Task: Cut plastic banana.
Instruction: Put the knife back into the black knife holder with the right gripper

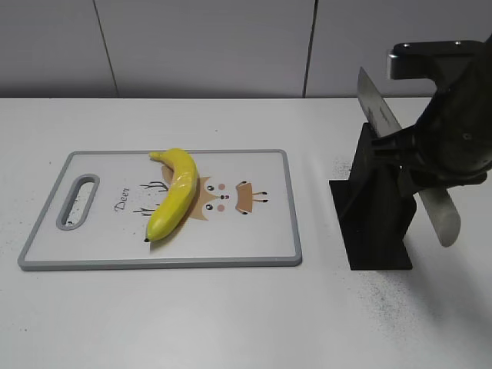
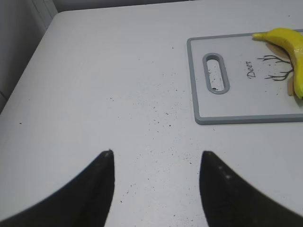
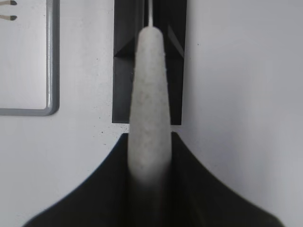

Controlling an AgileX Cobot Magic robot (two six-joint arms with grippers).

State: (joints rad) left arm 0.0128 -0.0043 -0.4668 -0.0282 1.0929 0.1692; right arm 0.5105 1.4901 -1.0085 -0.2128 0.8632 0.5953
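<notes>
The plastic banana [image 1: 177, 192] is yellow and curved and lies on the white cutting board [image 1: 254, 231], across the board's middle. Its end also shows in the left wrist view [image 2: 289, 41]. My right gripper [image 1: 419, 154] is shut on the knife's pale grey handle [image 3: 150, 90] and holds the knife [image 1: 377, 108] tilted, blade up and to the left, over the black knife stand [image 1: 373, 223]. In the right wrist view my right gripper [image 3: 150, 142] sits over the stand. My left gripper [image 2: 156, 158] is open and empty above bare table, left of the board [image 2: 246, 118].
The black knife stand [image 3: 124, 71] stands on the white table to the right of the board's grey rim [image 3: 52, 71]. The board has a handle slot [image 1: 78, 201] at its left end. A wall runs behind the table.
</notes>
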